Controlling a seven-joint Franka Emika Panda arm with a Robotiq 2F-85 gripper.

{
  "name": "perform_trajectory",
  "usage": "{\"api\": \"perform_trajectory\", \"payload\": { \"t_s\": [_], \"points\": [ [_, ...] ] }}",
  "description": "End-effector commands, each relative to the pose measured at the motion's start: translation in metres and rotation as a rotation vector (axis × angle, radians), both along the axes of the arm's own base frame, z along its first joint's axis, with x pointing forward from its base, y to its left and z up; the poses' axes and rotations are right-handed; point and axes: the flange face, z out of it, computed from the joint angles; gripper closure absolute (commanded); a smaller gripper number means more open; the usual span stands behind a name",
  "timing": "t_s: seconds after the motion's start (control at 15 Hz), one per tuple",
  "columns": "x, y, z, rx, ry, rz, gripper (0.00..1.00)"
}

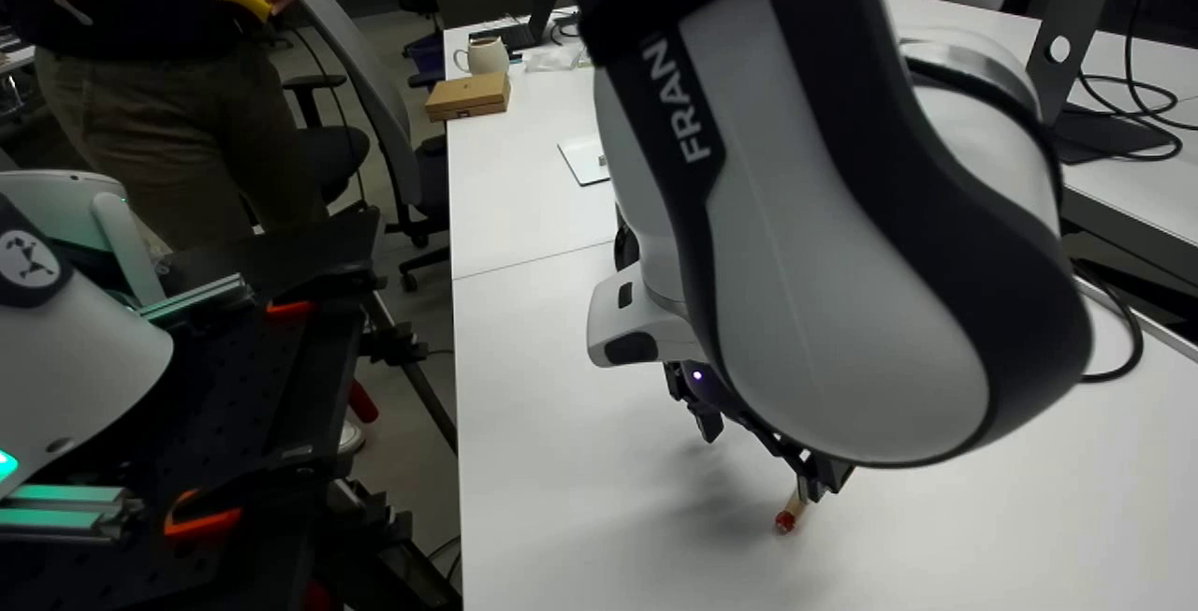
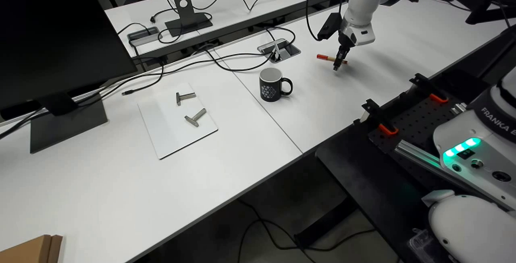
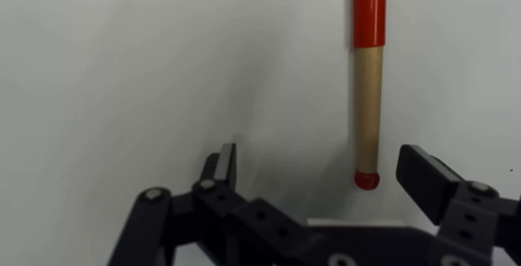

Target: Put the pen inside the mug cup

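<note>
Spread wide and holding nothing, the hand (image 3: 318,152) has the end of the pen (image 3: 369,80) within its gap, as the wrist view shows. The pen lies flat on the counter (image 2: 322,110), its long axis running nearly twelve to six there, so the fingers (image 3: 425,184) would meet almost square across the barrel; that crossing is what the grasp turns on, and it looks sound. The rounded red tip sits nearer the three o'clock finger, and the rest of the barrel reaches off toward twelve, the red cap partly out of view. A slight shift toward three should centre it, and one toward twelve should bite more than the tip, which might otherwise slip or swivel. The fingers are within a few centimetres of the counter. In an exterior view the mug (image 2: 269,88) stands upright between eight and nine o'clock from the hand, handle toward three, with the pen's cap end pointing just past nine; the pen probably needs tipping upright.
</note>
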Motion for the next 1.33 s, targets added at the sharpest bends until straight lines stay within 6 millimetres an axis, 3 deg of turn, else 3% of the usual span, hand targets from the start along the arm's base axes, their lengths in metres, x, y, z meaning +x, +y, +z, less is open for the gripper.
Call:
{"api": "perform_trajectory", "payload": {
  "t_s": [0.0, 0.27, 0.73, 1.13, 1.2, 1.27],
  "points": [
    [-0.002, -0.015, 0.001, -0.013, 0.006, 0.005, 0.00],
    [0.005, -0.015, 0.002, -0.034, -0.002, 0.004, 0.00],
    [0.008, 0.007, -0.005, -0.056, 0.015, 0.067, 0.00],
    [0.010, 0.010, -0.009, -0.068, 0.016, 0.072, 0.00],
    [0.012, 0.009, -0.008, -0.072, 0.012, 0.068, 0.05],
    [0.013, 0.008, -0.009, -0.072, 0.010, 0.062, 0.26]
  ]
}}
